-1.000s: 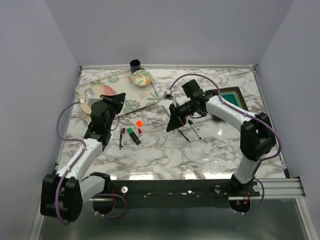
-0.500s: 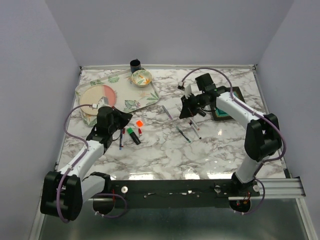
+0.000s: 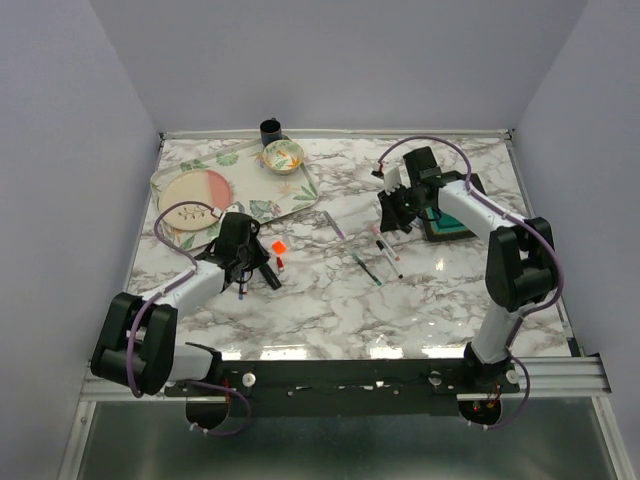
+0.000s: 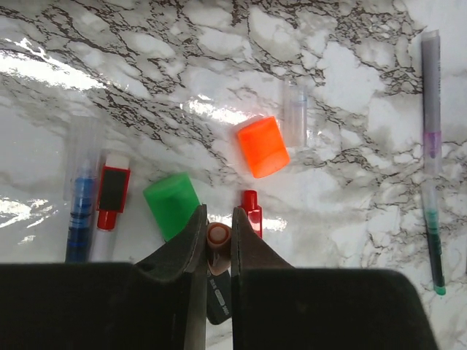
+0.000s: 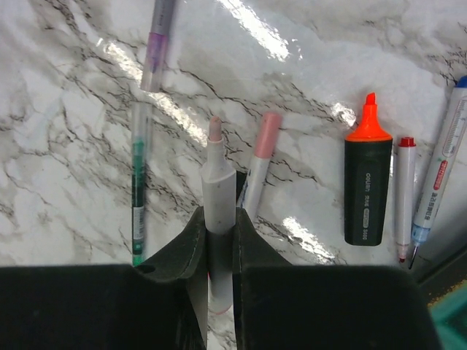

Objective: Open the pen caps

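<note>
Below left fingers (image 4: 177,257) highlighter (image 4: 218,238), between right fingers (image 5: 185,249) pen (image 5: 219,191).

Blue pen (image 5: 442,169) (far right) — upper end cut off.

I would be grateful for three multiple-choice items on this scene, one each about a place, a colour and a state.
1. Where does the loose orange cap lie?
A. On the marble table, near the green cap
B. Pushed onto a pen
C. Off the table, on the floor

2. What colour is the bare tip of the highlighter in the right wrist view?
A. Blue
B. Orange
C. Yellow

3. How is the right gripper?
A. Wide open and empty
B. Shut on nothing
C. Shut on a white pen

Answers:
1 A, it rests on bare marble a little way from the green cap.
2 B, the pointed tip above the black body is orange.
3 C, both fingers press the pen's barrel.
</note>
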`<state>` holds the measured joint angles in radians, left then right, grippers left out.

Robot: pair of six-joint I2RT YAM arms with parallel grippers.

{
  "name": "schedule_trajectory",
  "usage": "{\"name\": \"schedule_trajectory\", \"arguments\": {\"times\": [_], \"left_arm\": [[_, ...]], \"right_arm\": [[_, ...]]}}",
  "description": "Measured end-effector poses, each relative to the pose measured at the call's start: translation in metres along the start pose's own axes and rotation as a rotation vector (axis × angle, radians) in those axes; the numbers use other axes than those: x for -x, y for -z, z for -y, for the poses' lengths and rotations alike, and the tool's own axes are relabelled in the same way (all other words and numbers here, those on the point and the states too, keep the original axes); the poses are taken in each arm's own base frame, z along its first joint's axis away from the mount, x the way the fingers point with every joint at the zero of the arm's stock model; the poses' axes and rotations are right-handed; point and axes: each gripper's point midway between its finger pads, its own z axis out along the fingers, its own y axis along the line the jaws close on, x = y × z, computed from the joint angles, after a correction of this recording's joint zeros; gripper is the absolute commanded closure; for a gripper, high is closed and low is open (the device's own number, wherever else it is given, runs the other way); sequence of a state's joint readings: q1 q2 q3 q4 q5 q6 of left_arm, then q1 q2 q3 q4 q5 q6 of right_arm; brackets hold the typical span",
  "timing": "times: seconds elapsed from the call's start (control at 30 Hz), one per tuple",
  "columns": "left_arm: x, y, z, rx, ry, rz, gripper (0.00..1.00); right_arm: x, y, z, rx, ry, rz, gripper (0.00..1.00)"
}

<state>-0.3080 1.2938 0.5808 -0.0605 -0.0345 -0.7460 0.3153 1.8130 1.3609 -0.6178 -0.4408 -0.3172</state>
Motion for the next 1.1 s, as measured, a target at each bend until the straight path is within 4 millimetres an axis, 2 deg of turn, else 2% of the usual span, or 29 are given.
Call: {"name": "schedule_trajectory", "arguments": {"times": [0.27, 0.47, 0.87, 1.1], "left_arm": [[-0.007, -0.019, -0.007, 0.041, -0.025, -0.045, 0.65], [-0.006, -0.026, -0.006, 0.049, -0.030, -0.055, 0.58], [-0.003, -0.025, -0.004, 0.043, -0.034, -0.048, 0.48], [0.009, -0.013, 0.006, 0.009, -0.037, -0.007, 0.40]], "right_arm": [[-0.015, -0.006, 0.022, -0.053, -0.030, -0.044, 0.78], [-0.021, -0.006, 0.034, -0.093, -0.038, -0.062, 0.75], [-0.044, -0.022, 0.054, -0.154, -0.046, -0.148, 0.67], [-0.051, -0.024, 0.061, -0.182, -0.047, -0.176, 0.66]]}}
